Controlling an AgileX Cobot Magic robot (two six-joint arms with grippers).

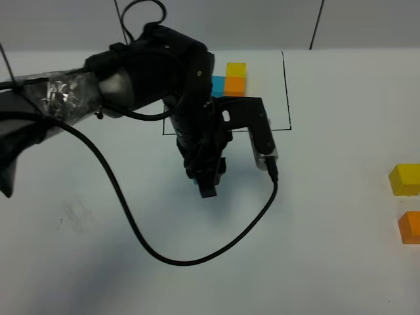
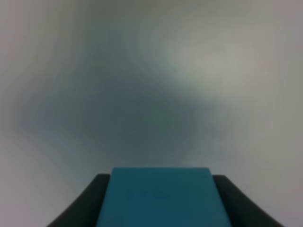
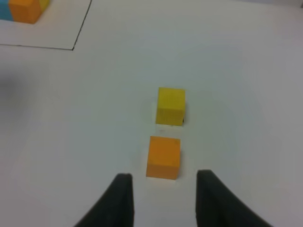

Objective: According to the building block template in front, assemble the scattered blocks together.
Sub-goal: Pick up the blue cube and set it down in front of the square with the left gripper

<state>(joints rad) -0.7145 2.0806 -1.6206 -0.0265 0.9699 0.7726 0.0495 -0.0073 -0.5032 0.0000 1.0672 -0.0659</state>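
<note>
The building block template (image 1: 230,79) is a yellow, blue and orange trio at the back inside a black-line frame (image 1: 287,92). My left gripper (image 1: 207,186) hangs in front of the frame, low over the table, shut on the sky blue cube (image 2: 161,196), which sits between the dark fingers (image 2: 80,210). The scattered yellow cube (image 1: 403,179) and orange cube (image 1: 410,227) lie at the right edge, slightly apart. My right gripper (image 3: 164,187) is open just short of the orange cube (image 3: 163,157), with the yellow cube (image 3: 170,105) beyond it. The right gripper is out of the high view.
A black cable (image 1: 164,252) loops from the left arm across the white table (image 1: 328,275). The left arm's body (image 1: 151,79) covers the frame's left part. A corner of the template and its frame (image 3: 73,47) shows in the right wrist view.
</note>
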